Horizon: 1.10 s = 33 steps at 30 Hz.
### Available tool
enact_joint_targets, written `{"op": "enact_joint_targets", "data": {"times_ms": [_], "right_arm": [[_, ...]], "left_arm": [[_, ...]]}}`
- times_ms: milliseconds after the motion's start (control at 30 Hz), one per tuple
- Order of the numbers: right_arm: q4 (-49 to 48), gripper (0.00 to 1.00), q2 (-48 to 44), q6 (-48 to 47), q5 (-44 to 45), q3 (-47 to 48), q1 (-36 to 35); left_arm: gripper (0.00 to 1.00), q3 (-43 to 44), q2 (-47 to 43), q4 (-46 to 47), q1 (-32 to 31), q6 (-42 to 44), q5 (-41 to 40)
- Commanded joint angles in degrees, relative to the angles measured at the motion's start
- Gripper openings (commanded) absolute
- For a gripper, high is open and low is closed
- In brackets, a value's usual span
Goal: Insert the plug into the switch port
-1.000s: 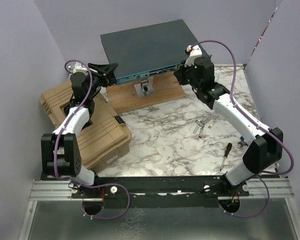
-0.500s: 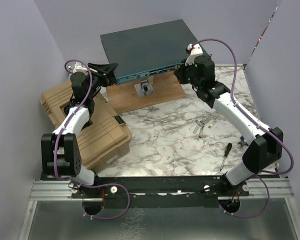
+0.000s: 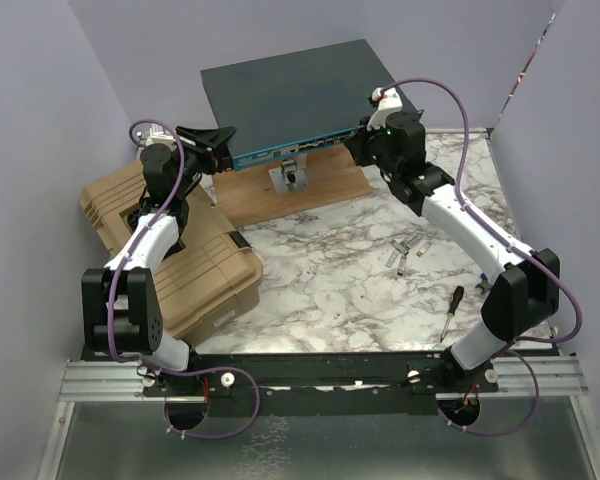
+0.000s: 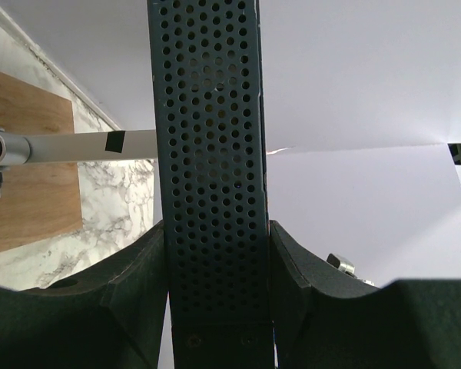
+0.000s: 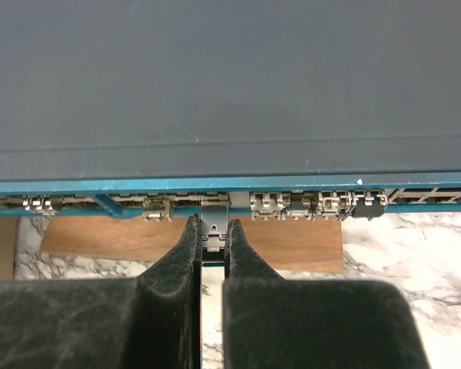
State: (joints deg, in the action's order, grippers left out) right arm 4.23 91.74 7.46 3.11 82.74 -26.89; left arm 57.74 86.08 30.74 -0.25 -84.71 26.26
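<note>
Item: right arm, against a second ago: its wrist has edged slightly up and left toward the switch (image 3: 295, 95), and its elbow has drawn in a little. The left arm, the switch and the loose things on the marble table top (image 3: 330, 285) lie as they did. Item: top view alone shows the whole layout. The switch sits at the far side, raised over a wooden board (image 3: 325, 190) on a small metal stand (image 3: 290, 178). A tan case (image 3: 185, 250) lies at the left, and a screwdriver (image 3: 450, 312) and small metal parts (image 3: 405, 250) lie near the right arm. The plug cannot be made out from there. Item: right wrist view alone shows the teal front face close up, with its row of ports (image 5: 292, 204). The plug (image 5: 214, 224) shows as a small silver-grey piece pinched upright between the black fingers (image 5: 180, 261). Its tip is at the lower teal edge of the face, between two groups of ports; whether it is seated in a port cannot be told. Item: left wrist view alone shows the switch's perforated side wall standing on end between the two pads. Item: right gripper (image 3: 363, 140) is closed almost fully, clamped on the plug. Item: left gripper (image 3: 212, 140) stands about half open, its pads pressed against both flat sides of the switch's left end, holding the box.
</note>
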Motion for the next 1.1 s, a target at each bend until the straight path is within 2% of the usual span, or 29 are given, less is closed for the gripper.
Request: {"op": "enact_joint_targets", "data": {"times_ms": [0, 233, 333, 467, 567, 733, 800, 1067], "right_arm": [[-11.8, 0.01, 1.7, 2.9, -0.9, 2.4, 0.2], [-11.3, 0.01, 2.5, 2.5, 2.6, 4.8, 0.2], [-10.9, 0.1, 1.5, 3.2, 2.4, 3.7, 0.2], [-9.7, 0.27, -2.4, 3.6, 2.5, 0.6, 0.3], [-7.2, 0.37, -5.0, 3.1, 2.7, -1.0, 0.3], [-5.4, 0.43, -8.7, 2.5, 4.7, -6.0, 0.3], [-4.4, 0.39, -9.1, 2.1, 4.6, -7.2, 0.3], [-2.3, 0.01, -8.0, 2.1, -1.9, -7.9, 0.3]], "left_arm": [[0.0, 0.0, 0.4, -5.2, -2.9, 5.6, 2.3], [0.0, -0.5, -0.1, -5.6, -2.9, 6.1, 1.6], [0.0, -0.4, -0.2, -5.8, -2.9, 6.1, 1.4], [0.0, -0.1, -0.1, -6.6, -2.9, 6.4, 1.1], [0.0, 0.1, 0.0, -6.8, -2.9, 6.4, 1.0], [0.0, 0.6, 0.2, -7.4, -2.8, 6.7, 0.7], [0.0, 0.8, 0.4, -7.5, -2.8, 6.7, 0.6], [0.0, 1.2, 0.5, -7.6, -2.8, 6.7, 0.3]]}}
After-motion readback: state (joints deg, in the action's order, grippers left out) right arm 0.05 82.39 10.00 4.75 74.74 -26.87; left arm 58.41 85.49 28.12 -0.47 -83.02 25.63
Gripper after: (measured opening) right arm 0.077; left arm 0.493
